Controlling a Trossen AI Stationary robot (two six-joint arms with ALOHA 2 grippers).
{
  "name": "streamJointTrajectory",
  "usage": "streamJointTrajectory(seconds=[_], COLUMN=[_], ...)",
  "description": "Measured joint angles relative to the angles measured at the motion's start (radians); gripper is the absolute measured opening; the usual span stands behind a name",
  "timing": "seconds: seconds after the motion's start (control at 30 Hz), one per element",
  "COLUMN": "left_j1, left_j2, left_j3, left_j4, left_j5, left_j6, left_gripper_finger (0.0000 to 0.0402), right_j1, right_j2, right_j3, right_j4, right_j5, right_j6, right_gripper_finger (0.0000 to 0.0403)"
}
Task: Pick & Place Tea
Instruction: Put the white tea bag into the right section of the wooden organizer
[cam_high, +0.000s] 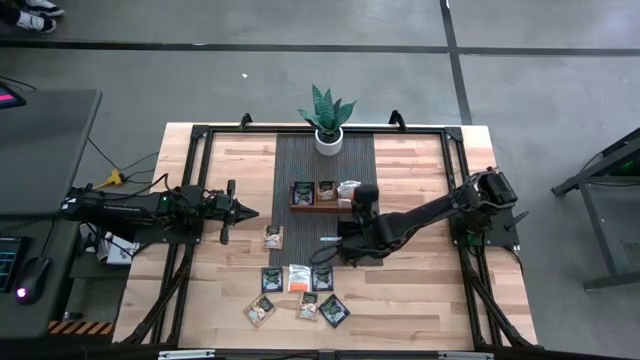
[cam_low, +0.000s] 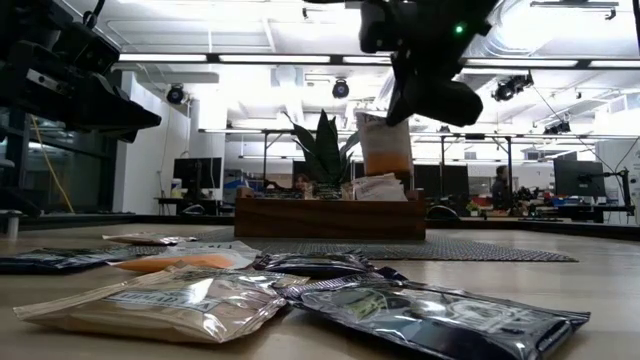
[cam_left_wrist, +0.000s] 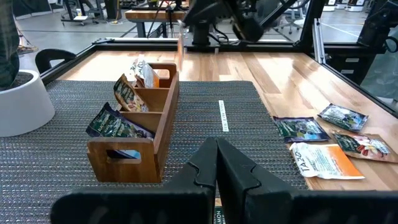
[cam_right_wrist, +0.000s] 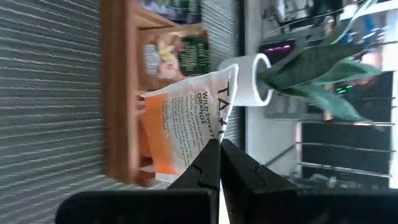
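Note:
An orange-and-white tea packet (cam_right_wrist: 186, 118) hangs from my right gripper (cam_right_wrist: 219, 146) over the right compartment of the brown wooden tray (cam_high: 322, 207); the low view shows the packet (cam_low: 385, 150) above the tray (cam_low: 330, 218). Dark and pale packets (cam_high: 303, 192) stand inside the tray. Several more packets (cam_high: 298, 278) lie flat on the near part of the table, and one (cam_high: 273, 237) lies near my left gripper (cam_high: 250, 212). That gripper (cam_left_wrist: 216, 158) is shut and empty, hovering left of the tray. My right gripper pinches the orange-and-white packet between its two fingers at the white, lettered end (cam_right_wrist: 210, 127). The fingers reach in at a slant, more level than straight down. The packet hangs upright below them, its orange lower end (cam_low: 386, 170) level with the tops of the packets standing in the tray.
A potted green plant (cam_high: 328, 120) stands on the dark woven mat (cam_high: 290, 165) just beyond the tray. Black frame rails (cam_high: 185, 190) run along the table's left, right and far sides. Bare wood shows on both sides of the mat. A person sits far back in the room (cam_low: 500, 185).

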Motion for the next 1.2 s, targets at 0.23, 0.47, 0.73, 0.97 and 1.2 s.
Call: streamJointTrajectory(seconds=[0.23,0.47,0.73,0.97,1.2], left_j1=[0.000,0.000,0.000,0.000,0.000], left_j2=[0.000,0.000,0.000,0.000,0.000], left_j3=[0.000,0.000,0.000,0.000,0.000], left_j4=[0.000,0.000,0.000,0.000,0.000], left_j5=[0.000,0.000,0.000,0.000,0.000], left_j6=[0.000,0.000,0.000,0.000,0.000], left_gripper_finger=[0.0001,0.0001,0.0001,0.0001,0.0001], right_j1=[-0.035,-0.058,-0.090,-0.126,-0.163], right_j2=[0.010,0.050,0.086,0.116,0.142], right_j3=[0.000,0.000,0.000,0.000,0.000], right_j4=[0.000,0.027,0.042,0.048,0.075], right_j5=[0.002,0.003,-0.016,-0.027,-0.094], right_j6=[-0.028,-0.052,-0.044,-0.042,-0.045], right_gripper_finger=[0.0000,0.0000,0.0000,0.0000,0.0000])
